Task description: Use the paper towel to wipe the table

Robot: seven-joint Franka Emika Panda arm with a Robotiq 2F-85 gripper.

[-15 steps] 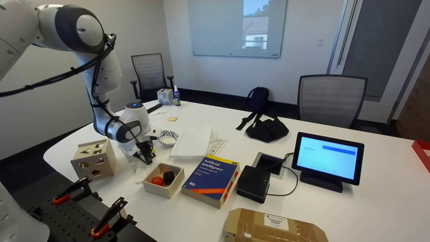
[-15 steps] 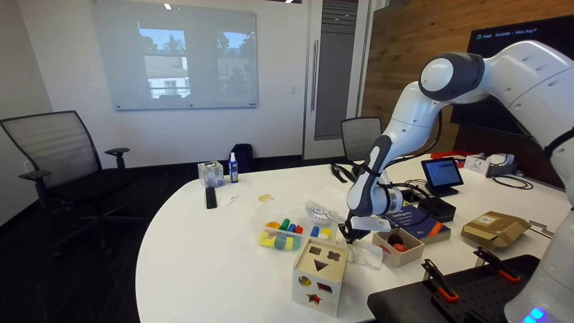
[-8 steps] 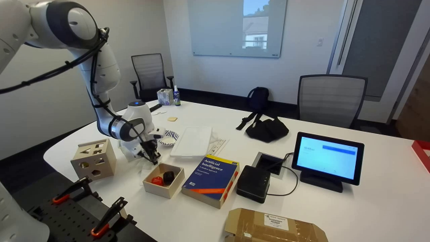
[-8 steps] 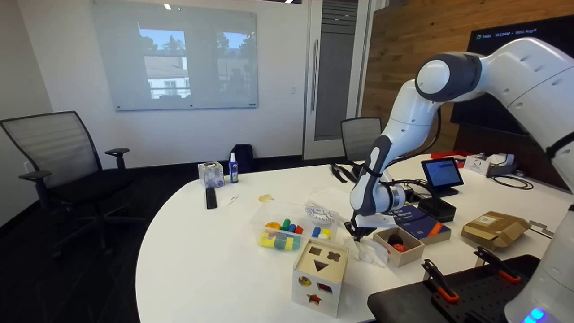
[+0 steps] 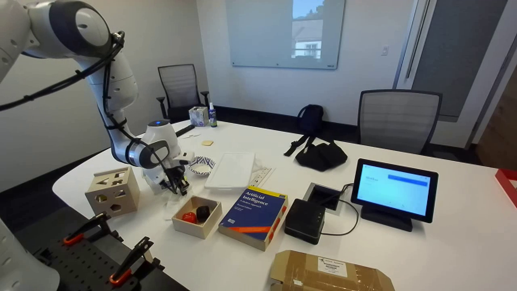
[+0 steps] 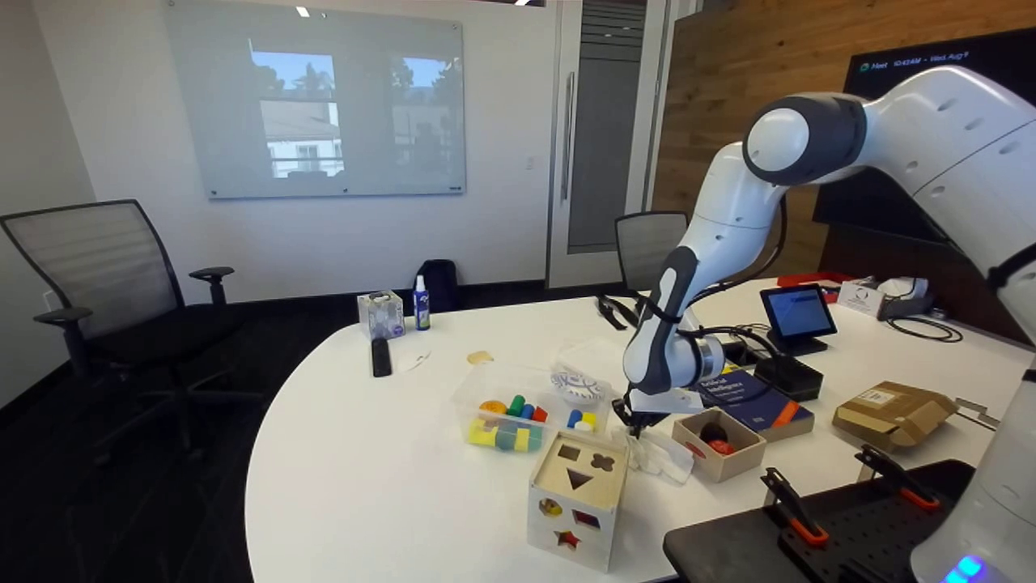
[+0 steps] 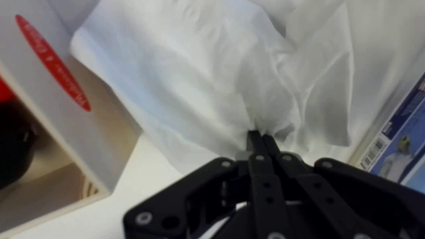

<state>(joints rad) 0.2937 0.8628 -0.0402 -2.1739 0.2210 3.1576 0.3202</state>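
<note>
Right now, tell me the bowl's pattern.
Dark blue angular shapes on white; the bowl shows best in an exterior view.

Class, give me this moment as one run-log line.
gripper: shut on paper towel | paper towel: crumpled, lying on table | nearby: open wooden box, shape-sorter cube | task: wipe table

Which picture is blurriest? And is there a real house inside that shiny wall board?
Wrist view: blurriest, letters smeary on the red label, the paper towel soft and grey in its folds; both exterior views: crisper, and the house looks like just a reflection in the glossy board.
</note>
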